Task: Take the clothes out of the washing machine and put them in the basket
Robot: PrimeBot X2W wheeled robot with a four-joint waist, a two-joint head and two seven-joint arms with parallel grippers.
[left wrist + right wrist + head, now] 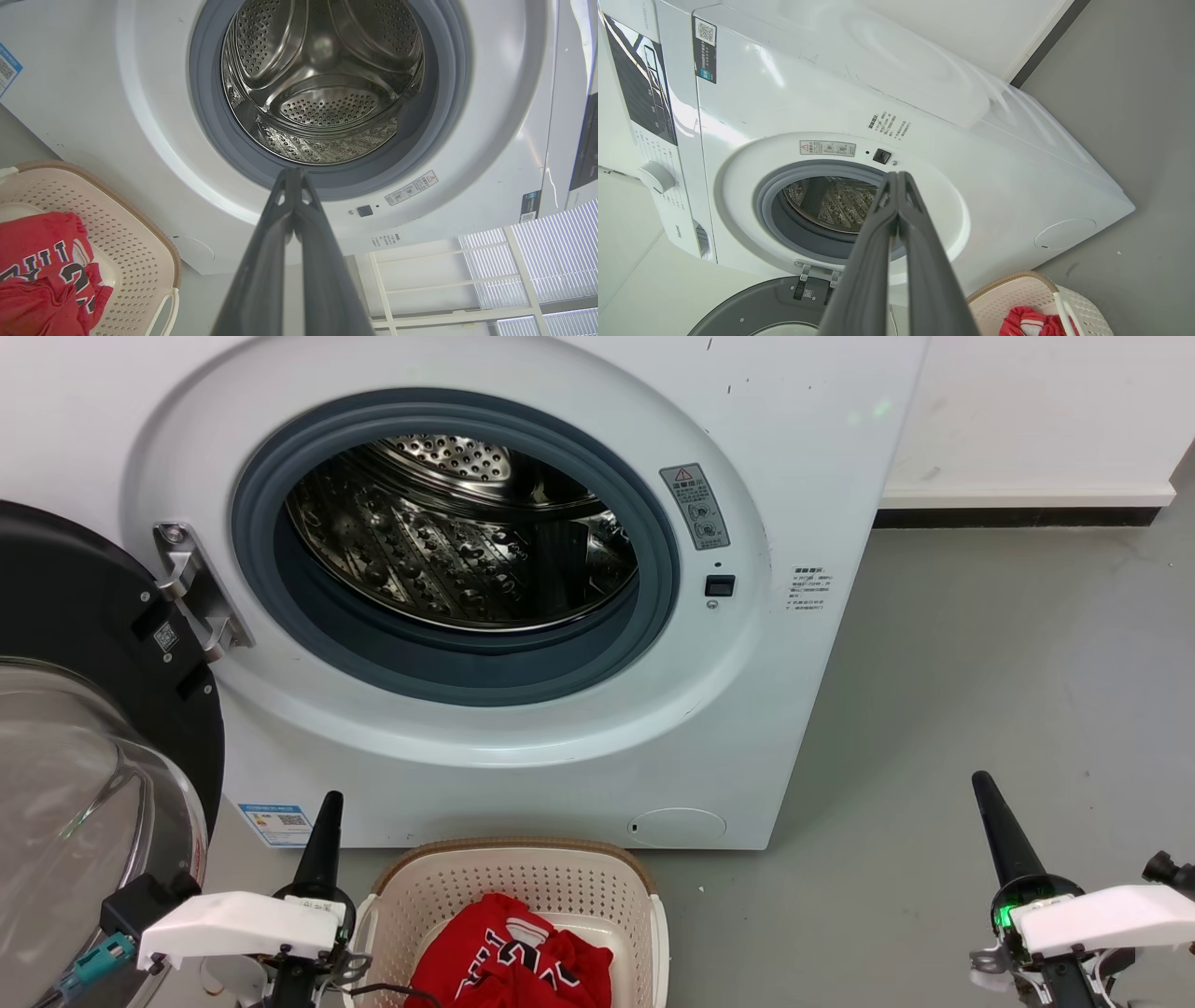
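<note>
The white washing machine [523, 775] stands with its door [84, 737] swung open to the left, and its steel drum [457, 546] holds nothing I can see. Red clothes [509, 961] with black-and-white lettering lie in the cream basket [523, 873] on the floor in front of it; the same clothes [42, 270] and basket [140, 261] show at the lower left of the left wrist view. My left gripper [331, 800] is shut and empty, just left of the basket. My right gripper [980, 782] is shut and empty, well to the right over the floor.
Grey floor [980, 663] stretches to the right of the machine up to a white wall with a dark skirting [1018, 516]. The open door's glass bowl [75, 803] bulges out beside my left arm.
</note>
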